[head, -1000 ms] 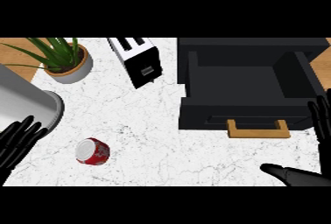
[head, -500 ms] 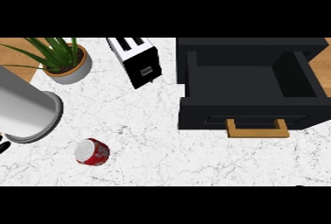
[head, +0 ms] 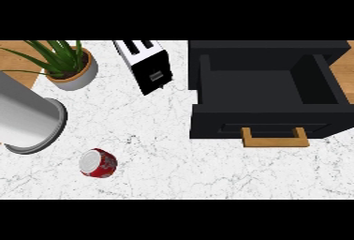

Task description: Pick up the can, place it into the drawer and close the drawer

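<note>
A red can (head: 97, 162) with a silver top stands on the white marble counter (head: 166, 154) at the lower left. The black drawer (head: 266, 89) is pulled open at the upper right, its inside bare, with a tan handle (head: 274, 138) on its front. Neither hand shows in the head view.
A large grey cylinder (head: 26, 119) lies at the left, just above the can. A potted plant (head: 68, 63) stands at the upper left. A black and white toaster (head: 146, 65) sits at the top middle, left of the drawer.
Both hands have left the view: the left from the left edge, the right from the right edge and lower corner. The can and drawer have not moved.
</note>
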